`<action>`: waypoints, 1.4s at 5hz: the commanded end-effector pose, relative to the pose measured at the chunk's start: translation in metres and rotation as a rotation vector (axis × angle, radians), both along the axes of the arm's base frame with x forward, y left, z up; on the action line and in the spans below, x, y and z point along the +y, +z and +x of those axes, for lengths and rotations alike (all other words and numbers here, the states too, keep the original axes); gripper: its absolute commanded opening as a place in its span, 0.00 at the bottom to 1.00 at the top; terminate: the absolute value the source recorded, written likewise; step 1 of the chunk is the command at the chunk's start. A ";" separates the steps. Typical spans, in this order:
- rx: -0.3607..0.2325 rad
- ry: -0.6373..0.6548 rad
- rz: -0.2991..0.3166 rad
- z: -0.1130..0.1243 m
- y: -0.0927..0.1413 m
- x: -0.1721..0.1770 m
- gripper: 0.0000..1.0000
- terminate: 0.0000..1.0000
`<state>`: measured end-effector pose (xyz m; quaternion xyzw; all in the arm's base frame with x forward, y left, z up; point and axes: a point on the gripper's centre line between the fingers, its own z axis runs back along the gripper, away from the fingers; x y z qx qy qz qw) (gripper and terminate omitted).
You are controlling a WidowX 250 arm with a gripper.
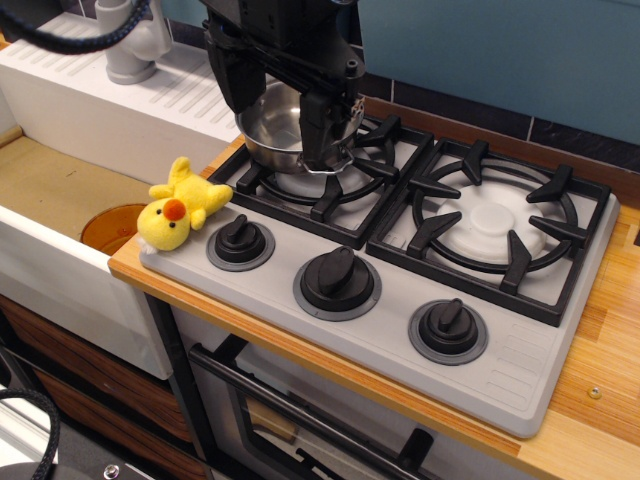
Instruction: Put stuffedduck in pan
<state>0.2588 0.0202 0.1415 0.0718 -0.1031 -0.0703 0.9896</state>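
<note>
The stuffedduck (180, 210), bright yellow with an orange beak, lies on the front left corner of the stove top, beside the left knob (241, 243). The pan (285, 128), a shiny steel pot, sits on the back left burner grate. My gripper (325, 155) hangs from the black arm over the pan's front rim, well behind and to the right of the duck. Its fingers (322, 125) are open. Nothing shows between them.
The right burner grate (495, 225) is bare. Two more knobs (337, 281) (447, 328) line the stove front. A sink (60, 190) with an orange drain lies to the left, with a white drain rack and faucet (135, 45) behind it. A wooden counter edge (600, 390) is at the right.
</note>
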 end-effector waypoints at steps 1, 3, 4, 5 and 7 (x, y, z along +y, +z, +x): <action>0.000 0.000 0.000 0.000 0.000 0.000 1.00 0.00; -0.040 -0.038 0.018 0.003 0.002 0.032 1.00 0.00; -0.060 -0.052 0.041 0.004 0.004 0.046 1.00 0.00; -0.074 -0.072 0.062 0.008 0.005 0.070 1.00 0.00; -0.109 -0.079 0.033 0.003 -0.033 0.103 1.00 0.00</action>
